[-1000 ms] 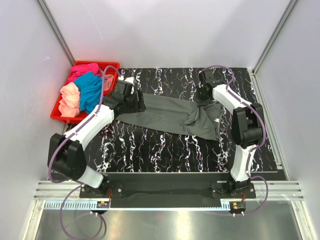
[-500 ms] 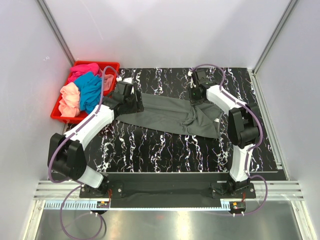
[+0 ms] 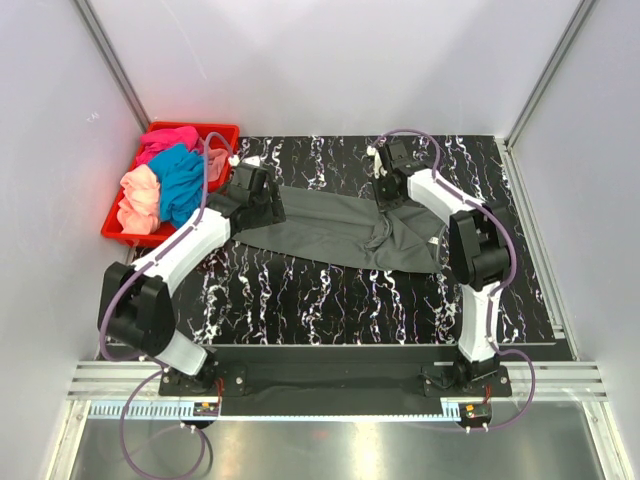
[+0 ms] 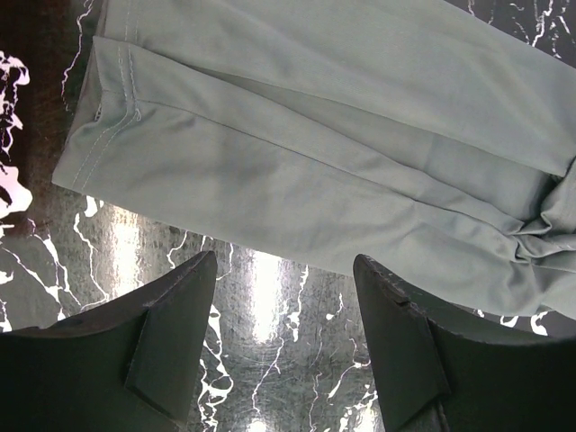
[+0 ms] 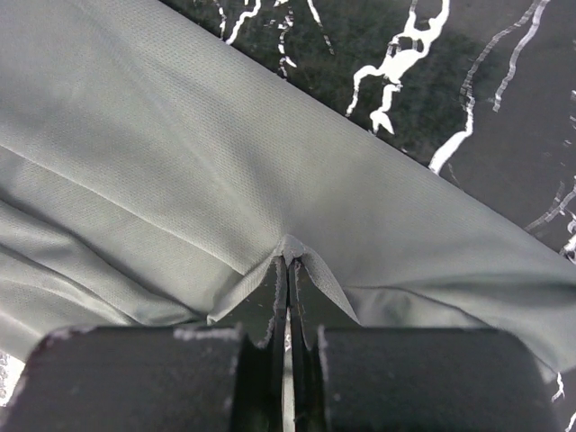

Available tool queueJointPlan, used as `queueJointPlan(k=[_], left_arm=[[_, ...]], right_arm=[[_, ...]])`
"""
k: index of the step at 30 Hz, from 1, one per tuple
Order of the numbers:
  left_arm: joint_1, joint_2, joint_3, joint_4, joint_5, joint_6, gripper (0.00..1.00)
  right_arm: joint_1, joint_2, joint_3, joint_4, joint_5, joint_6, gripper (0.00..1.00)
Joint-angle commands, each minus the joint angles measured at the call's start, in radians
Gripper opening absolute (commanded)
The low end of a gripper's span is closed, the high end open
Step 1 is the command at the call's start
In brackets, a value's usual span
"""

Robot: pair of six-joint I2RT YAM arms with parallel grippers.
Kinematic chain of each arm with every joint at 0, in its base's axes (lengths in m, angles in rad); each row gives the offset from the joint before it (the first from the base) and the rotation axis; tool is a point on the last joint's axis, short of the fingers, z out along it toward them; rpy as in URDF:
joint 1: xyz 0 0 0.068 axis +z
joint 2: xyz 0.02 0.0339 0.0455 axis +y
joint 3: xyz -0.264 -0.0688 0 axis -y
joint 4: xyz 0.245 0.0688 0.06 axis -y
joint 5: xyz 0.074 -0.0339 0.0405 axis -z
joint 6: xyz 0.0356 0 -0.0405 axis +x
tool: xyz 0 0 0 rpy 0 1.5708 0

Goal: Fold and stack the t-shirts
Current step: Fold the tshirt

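The right claw (image 5: 287,270) is clamped fully shut, and only a tiny peak of the grey shirt (image 5: 180,162) is caught between its tips, so that's the weak spot. With so little cloth pinched, the grip could easily be lost the moment the shirt gets lifted or pulled. It also can't be told whether 1 layer or 2 are caught. If only the top layer is held, the layers would likely be peeled apart and the fold ruined.

The left claw (image 4: 283,263) is wide open with nothing held. It's hung over the other end of the shirt, with the stitched hem (image 4: 112,117) just ahead of its fingertips and bare table (image 4: 261,360) directly under the gap. If it's closed right there, tabletop could be grabbed instead of cloth, or just the very edge nipped. And if a pull is made by the right claw alone, the whole shirt would probably be dragged askew.

A bunch of wrinkles (image 3: 385,238) can be seen close beside the right claw from overhead. If it isn't smoothed, it'll likely be folded in and a lumpy base made for the stack.

The pink shirt (image 3: 165,140), teal shirt (image 3: 180,180) and peach shirt (image 3: 140,195) are heaped in the red crate (image 3: 212,128), out past the left claw's outer side.
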State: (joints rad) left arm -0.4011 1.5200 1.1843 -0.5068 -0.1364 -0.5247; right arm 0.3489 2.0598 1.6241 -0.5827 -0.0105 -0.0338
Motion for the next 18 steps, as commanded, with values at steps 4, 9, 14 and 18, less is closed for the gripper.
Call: queueJointPlan(k=[4, 9, 14, 18], left_arm=[[0.002, 0.008, 0.000, 0.034, -0.037, -0.029, 0.68], [0.002, 0.049, 0.006, 0.047, -0.068, -0.073, 0.69], [0.002, 0.133, 0.034, 0.042, -0.069, -0.136, 0.69], [0.002, 0.150, 0.023, 0.047, -0.080, -0.141, 0.69]], right_arm=[[0.015, 0.052, 0.091, -0.023, -0.049, -0.055, 0.02], [-0.014, 0.030, 0.201, -0.156, 0.027, 0.151, 0.45], [-0.149, -0.136, 0.186, -0.331, -0.063, 0.396, 0.63], [-0.174, -0.268, -0.015, -0.358, -0.029, 0.495, 0.66]])
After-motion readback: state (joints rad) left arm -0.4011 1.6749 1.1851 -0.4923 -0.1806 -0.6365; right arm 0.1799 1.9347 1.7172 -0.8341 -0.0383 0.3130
